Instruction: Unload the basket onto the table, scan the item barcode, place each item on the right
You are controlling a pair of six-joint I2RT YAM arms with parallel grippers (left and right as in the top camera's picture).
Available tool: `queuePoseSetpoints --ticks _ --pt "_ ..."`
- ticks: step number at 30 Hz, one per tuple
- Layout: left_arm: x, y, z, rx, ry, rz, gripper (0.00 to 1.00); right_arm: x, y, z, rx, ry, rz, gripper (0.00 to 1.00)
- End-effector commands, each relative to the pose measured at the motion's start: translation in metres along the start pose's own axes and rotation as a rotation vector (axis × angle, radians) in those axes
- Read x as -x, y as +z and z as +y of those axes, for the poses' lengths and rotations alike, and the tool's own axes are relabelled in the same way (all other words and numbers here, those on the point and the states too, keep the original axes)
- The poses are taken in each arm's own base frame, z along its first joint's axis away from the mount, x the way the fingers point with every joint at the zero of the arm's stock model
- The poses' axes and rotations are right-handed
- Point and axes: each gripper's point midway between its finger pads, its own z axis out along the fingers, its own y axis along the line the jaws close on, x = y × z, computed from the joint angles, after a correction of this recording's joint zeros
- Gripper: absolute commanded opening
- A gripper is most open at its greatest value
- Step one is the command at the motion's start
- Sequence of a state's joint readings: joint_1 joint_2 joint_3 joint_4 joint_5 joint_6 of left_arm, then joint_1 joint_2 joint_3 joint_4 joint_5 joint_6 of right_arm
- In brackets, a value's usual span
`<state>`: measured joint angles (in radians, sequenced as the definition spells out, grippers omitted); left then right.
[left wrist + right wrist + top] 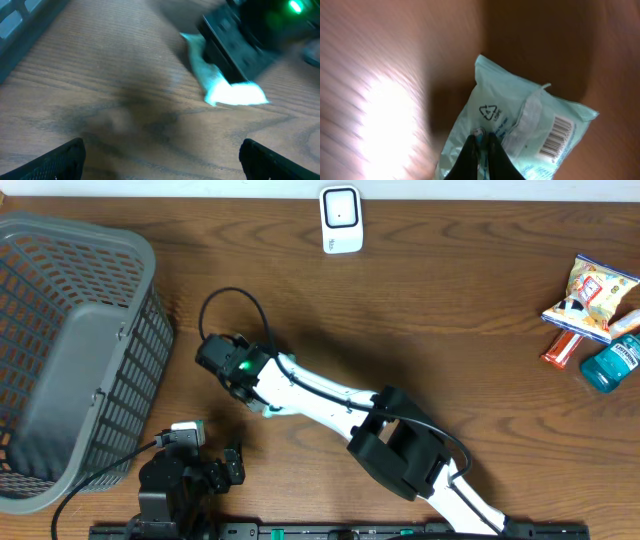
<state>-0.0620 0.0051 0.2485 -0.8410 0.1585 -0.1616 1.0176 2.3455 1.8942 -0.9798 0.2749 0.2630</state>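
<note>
The item is a pale teal plastic packet [520, 120] with a recycling mark and a barcode [557, 137] near its right edge. In the right wrist view my right gripper [482, 137] is shut on a fold of this packet. The left wrist view shows the packet [220, 85] sticking out under the black right gripper [240, 40]. From overhead only a sliver of the packet [270, 408] shows beneath the right arm [330, 395]. My left gripper [162, 160] is open over bare wood, near the table's front edge [228, 463]. A white scanner [341, 218] stands at the back.
A grey mesh basket [70, 350] fills the left side. At the far right lie a snack bag [590, 292], an orange tube [562, 348] and a teal bottle [612, 363]. A black cable [232, 298] loops above the right wrist.
</note>
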Motion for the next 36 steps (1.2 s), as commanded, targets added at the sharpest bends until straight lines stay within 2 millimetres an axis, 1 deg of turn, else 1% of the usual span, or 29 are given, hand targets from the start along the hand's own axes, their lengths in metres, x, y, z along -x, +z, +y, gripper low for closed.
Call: queuePoseSetpoints --ticks 1,4,6,9,11,13,14,16,19,21,22,23,25,26,28,30,32,36 --pt "-0.017 0.004 0.003 0.006 -0.013 0.063 0.98 -0.033 0.016 -0.029 -0.156 0.016 0.115 0.01" --pt "-0.017 0.004 0.003 0.006 -0.013 0.063 0.98 -0.042 0.008 -0.05 -0.224 0.033 0.154 0.01" --pt "-0.017 0.004 0.003 0.006 -0.013 0.063 0.98 -0.043 -0.001 -0.071 -0.275 0.071 0.158 0.01" --pt "-0.017 0.004 0.003 0.006 -0.013 0.063 0.98 -0.037 -0.013 -0.101 -0.306 0.131 0.137 0.02" --pt "-0.017 0.004 0.003 0.006 -0.013 0.063 0.98 -0.031 -0.026 -0.12 -0.289 0.19 0.109 0.04" --pt "-0.017 0.004 0.003 0.006 -0.013 0.063 0.98 -0.028 -0.038 -0.126 -0.248 0.228 0.091 0.09" --pt "-0.017 0.004 0.003 0.006 -0.013 0.063 0.98 -0.025 -0.047 -0.127 -0.196 0.256 0.076 0.11" --pt "-0.017 0.004 0.003 0.006 -0.013 0.063 0.98 -0.017 -0.063 -0.117 -0.049 0.305 0.046 0.18" --pt "-0.017 0.004 0.003 0.006 -0.013 0.063 0.98 -0.006 -0.081 -0.087 0.195 0.338 0.023 0.17" --pt "-0.017 0.004 0.003 0.006 -0.013 0.063 0.98 -0.001 -0.085 -0.071 0.281 0.334 0.017 0.14" --pt "-0.017 0.004 0.003 0.006 -0.013 0.063 0.98 0.001 -0.082 -0.064 0.301 0.326 0.017 0.14" --pt "-0.017 0.004 0.003 0.006 -0.013 0.063 0.98 0.001 -0.079 -0.058 0.308 0.317 0.018 0.13" --pt "-0.017 0.004 0.003 0.006 -0.013 0.063 0.98 -0.003 -0.069 -0.041 0.318 0.29 0.045 0.08" --pt "-0.017 0.004 0.003 0.006 -0.013 0.063 0.98 -0.01 -0.061 -0.029 0.325 0.268 0.08 0.01" --pt "-0.017 0.004 0.003 0.006 -0.013 0.063 0.98 -0.023 -0.051 -0.014 0.311 0.24 0.137 0.01" --pt "-0.017 0.004 0.003 0.006 -0.013 0.063 0.98 -0.032 -0.045 -0.008 0.269 0.232 0.167 0.01" --pt "-0.017 0.004 0.003 0.006 -0.013 0.063 0.98 -0.036 -0.044 -0.011 0.209 0.235 0.169 0.01" --pt "-0.017 0.004 0.003 0.006 -0.013 0.063 0.98 -0.043 -0.043 -0.014 0.153 0.215 0.181 0.02"
